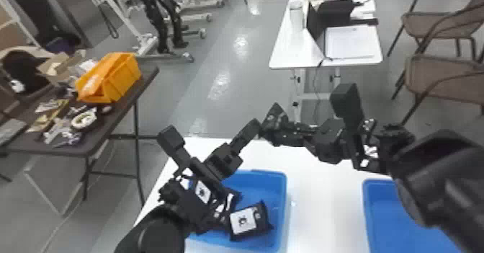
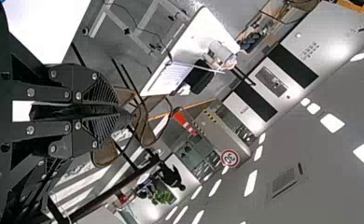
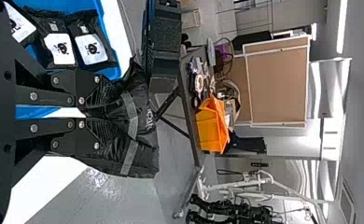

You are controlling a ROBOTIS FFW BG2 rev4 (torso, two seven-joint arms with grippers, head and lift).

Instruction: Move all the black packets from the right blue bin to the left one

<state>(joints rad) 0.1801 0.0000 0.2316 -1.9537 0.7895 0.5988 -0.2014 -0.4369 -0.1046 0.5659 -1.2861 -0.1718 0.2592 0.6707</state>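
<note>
My left gripper [image 1: 254, 127] is over the back of the left blue bin [image 1: 283, 205], its fingers together in the left wrist view, where the gripper [image 2: 124, 115] has nothing beyond its tips. Facing it from the right, my right gripper [image 1: 292, 131] holds a black packet [image 1: 274, 123] above the table's back edge. In the right wrist view, the right gripper [image 3: 106, 115] is shut on the crumpled black packet [image 3: 136, 140]. Black packets with white labels [image 1: 248, 221] lie in the left bin, also seen as packets [image 3: 94, 48] there. The right blue bin [image 1: 414, 221] is partly hidden by my right arm.
Both bins stand on a white table [image 1: 320, 198], with a gap between them. Beyond it are a dark side table [image 1: 119, 117] with an orange basket [image 1: 124, 77], another white table [image 1: 288, 54] and brown chairs [image 1: 439, 70].
</note>
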